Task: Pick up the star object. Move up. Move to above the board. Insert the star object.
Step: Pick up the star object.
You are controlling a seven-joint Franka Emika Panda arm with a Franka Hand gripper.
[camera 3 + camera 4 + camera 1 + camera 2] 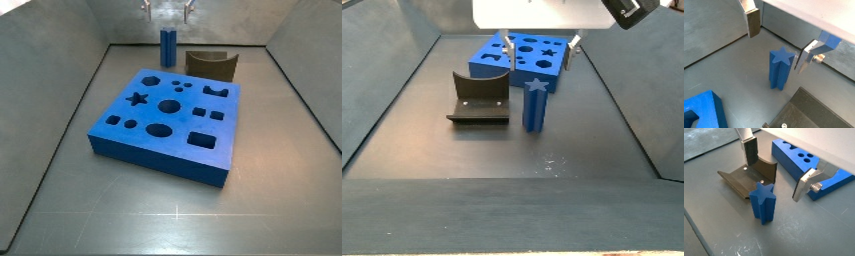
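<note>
Gripper (pixel 773 167) released, hovering above upright star object (pixel 762 202), board (pixel 167 115) at its 6 o'clock: centre fingers w/ peg, descend straight, then clench.

The peg (pixel 168 46) stands upright beside the fixture (pixel 211 63), behind the board (pixel 168 112), with the hand (pixel 167 12) above it

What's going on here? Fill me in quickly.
A Franka arm is set up to grab the star object, a blue peg standing upright on the floor. The gripper hangs open just above it, one finger to each side, nothing held. The board sits nearby with its star hole empty, and the dark U-shaped block stands beside the peg.
</note>
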